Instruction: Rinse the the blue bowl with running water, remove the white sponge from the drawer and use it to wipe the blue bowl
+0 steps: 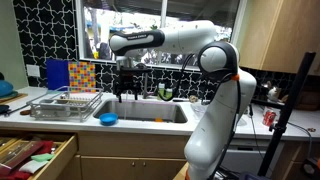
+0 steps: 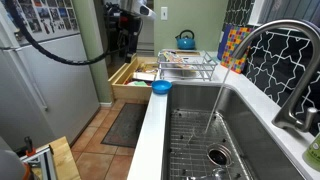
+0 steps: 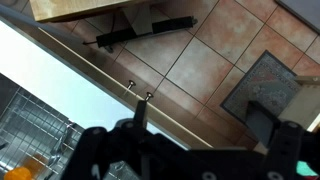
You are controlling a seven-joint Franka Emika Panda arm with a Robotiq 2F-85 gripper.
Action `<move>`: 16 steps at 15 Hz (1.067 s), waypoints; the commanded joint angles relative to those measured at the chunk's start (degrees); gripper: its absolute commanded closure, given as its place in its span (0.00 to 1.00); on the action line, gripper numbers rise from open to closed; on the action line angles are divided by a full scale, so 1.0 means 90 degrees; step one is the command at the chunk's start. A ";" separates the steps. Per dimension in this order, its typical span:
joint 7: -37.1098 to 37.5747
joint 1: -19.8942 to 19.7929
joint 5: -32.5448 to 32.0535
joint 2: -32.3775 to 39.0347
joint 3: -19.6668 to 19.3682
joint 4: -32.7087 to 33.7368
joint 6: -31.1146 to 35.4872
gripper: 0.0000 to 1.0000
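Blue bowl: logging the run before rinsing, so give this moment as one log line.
blue bowl: on counter edge beside sink, untouched | hand: open, empty, raised apart from bowl | drawer: open

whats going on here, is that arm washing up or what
A white robot arm stands at a kitchen counter. Its claw is open and empty, held in the air above the counter. The small round blue bowl sits untouched on the counter edge beside the steel sink. The light tan wooden drawer below is pulled open, but no white sponge can be made out in it.
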 commanded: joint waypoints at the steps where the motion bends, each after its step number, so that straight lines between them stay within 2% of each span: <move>1: 0.0006 0.0037 -0.0007 0.0006 -0.0033 0.0013 -0.0011 0.00; 4: 0.0542 -0.0057 -0.0318 0.0399 0.0007 0.0139 0.0503 0.00; 6: 0.0869 -0.0094 -0.0383 0.0633 -0.0030 0.0037 0.1552 0.00; 7: 0.0759 -0.0081 -0.0221 0.0793 -0.0095 -0.0033 0.2217 0.00; 8: 0.0887 -0.0091 -0.0240 0.1015 -0.0121 -0.0018 0.2524 0.00; 12: 0.0920 -0.0124 -0.0299 0.1808 -0.0362 0.0099 0.3105 0.00; 16: 0.0807 -0.0124 -0.0296 0.2250 -0.0567 0.0099 0.3494 0.00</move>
